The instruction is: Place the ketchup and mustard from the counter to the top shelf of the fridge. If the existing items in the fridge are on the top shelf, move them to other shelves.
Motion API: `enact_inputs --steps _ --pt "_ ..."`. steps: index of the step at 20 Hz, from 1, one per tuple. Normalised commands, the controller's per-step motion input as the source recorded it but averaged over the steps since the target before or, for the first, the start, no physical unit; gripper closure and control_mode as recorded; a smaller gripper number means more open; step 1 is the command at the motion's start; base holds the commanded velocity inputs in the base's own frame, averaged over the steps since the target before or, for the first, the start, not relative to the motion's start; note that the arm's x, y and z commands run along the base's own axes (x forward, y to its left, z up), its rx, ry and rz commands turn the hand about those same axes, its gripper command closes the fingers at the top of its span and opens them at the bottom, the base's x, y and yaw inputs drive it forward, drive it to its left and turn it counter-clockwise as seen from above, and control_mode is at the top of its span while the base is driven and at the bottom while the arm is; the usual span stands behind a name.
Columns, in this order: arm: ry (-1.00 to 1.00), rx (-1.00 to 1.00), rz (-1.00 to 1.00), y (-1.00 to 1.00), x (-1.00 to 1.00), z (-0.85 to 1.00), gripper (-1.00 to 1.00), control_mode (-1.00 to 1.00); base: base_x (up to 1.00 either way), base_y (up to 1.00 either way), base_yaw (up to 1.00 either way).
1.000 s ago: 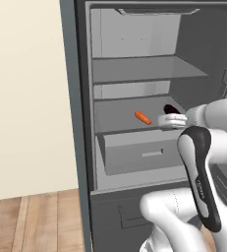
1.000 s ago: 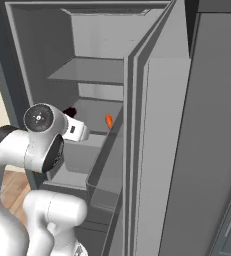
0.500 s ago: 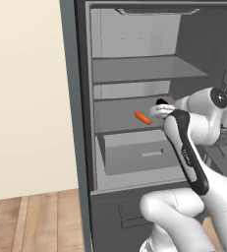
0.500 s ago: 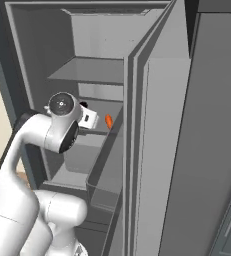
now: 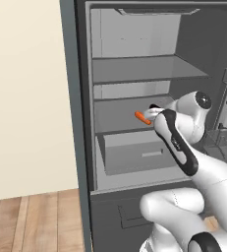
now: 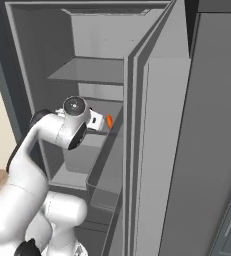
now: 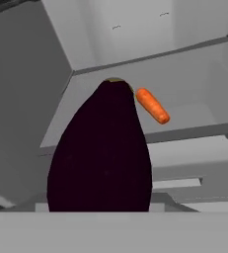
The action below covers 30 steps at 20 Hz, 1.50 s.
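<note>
The fridge [image 5: 80, 123] stands open. My gripper [image 5: 153, 109] reaches in over the middle shelf [image 5: 117, 115], shut on the dark maroon lump [image 7: 103, 153], one of the existing items. That lump hides the fingertips in the hand view. The other existing item, an orange carrot-like piece [image 5: 143, 118] [image 7: 152, 105] [image 6: 109, 120], lies on the same shelf just beyond the lump. Above it, the top shelf [image 5: 149, 74] [image 6: 92, 72] is bare. The ketchup, the mustard and the counter are out of view.
A grey drawer [image 5: 134, 152] sits below the middle shelf. The open fridge door [image 6: 152, 150] with its bins stands close on the arm's right. The fridge's left wall [image 5: 93, 98] bounds the shelves on the other side.
The arm has swung left and deeper into the fridge, carrying the maroon lump over the middle shelf toward the carrot piece. The grip has not changed.
</note>
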Motion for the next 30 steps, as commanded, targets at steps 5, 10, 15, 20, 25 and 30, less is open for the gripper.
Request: enact_inputs --steps 5,10,15,20,25,30 --pt "0.0 0.0 0.02 0.0 0.62 -0.12 1.0 -1.0 0.0 0.0 0.0" --pt "0.05 -0.01 0.03 0.0 0.49 -0.32 1.0 -1.0 0.0 0.0 0.0" --pt "0.05 -0.04 0.02 0.04 0.47 -0.26 1.0 -1.0 0.0 0.0 0.0" --pt "0.1 -0.03 0.03 0.07 0.36 -0.19 1.0 -1.0 0.0 0.0 0.0" --pt "0.03 -0.04 0.03 0.11 0.21 -0.27 1.0 -1.0 0.0 0.0 0.0" --pt "0.0 -0.04 0.0 0.14 0.38 -0.17 1.0 -1.0 0.0 0.0 0.0"
